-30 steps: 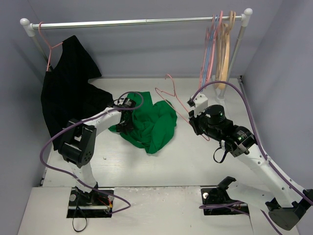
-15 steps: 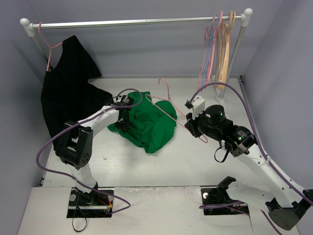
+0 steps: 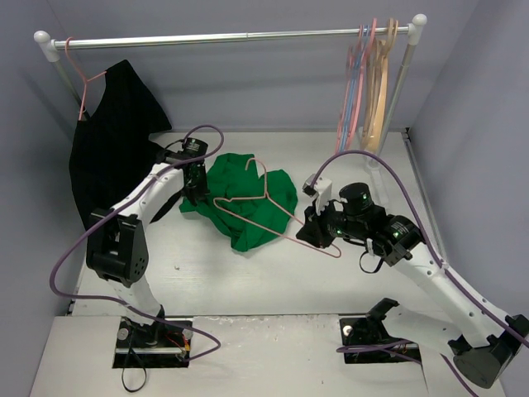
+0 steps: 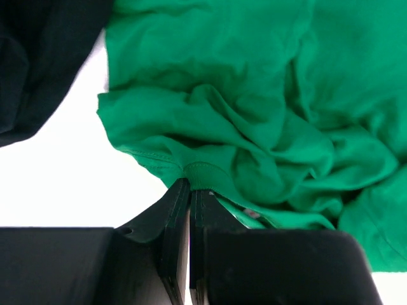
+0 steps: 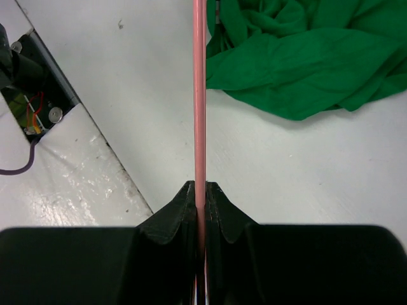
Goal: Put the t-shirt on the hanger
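Left gripper (image 4: 189, 189): clamped on t-shirt (image 4: 254, 89) hem.
Right gripper (image 5: 200, 190): pinching hanger (image 5: 200, 95) wire.
Hanger: over crumpled t-shirt on tabletop (image 3: 248, 277).

There were 1 green t-shirt (image 3: 256, 207), 1 black garment (image 3: 116, 157), 1 rail (image 3: 231, 37), 1 pink hanger (image 5: 200, 95) off the rail, 1 2nd pink hanger (image 3: 83, 83) at rail's left end. Right-end bunch (image 3: 368, 83), pink/blue/tan: no. unclear.

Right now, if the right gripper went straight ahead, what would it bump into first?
Probably the green t-shirt, just ahead along the pink hanger that the right gripper grips. If it slopes downward, the white table comes first; depth is unclear.
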Controlling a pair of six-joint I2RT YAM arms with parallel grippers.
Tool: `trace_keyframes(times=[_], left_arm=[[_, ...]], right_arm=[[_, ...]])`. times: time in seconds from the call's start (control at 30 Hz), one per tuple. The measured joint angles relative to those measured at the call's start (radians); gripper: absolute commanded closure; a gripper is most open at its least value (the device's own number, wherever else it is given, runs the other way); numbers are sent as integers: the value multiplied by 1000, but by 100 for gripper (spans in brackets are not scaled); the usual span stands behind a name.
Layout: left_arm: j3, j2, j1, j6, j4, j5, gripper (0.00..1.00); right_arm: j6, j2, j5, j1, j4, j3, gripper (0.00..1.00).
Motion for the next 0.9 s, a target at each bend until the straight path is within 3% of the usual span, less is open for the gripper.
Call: trace_keyframes(times=[0.9], left_arm=[[61,-1,-1,50,-113,96,100]], right_arm=[[42,66,-44,0,163,-87,100]])
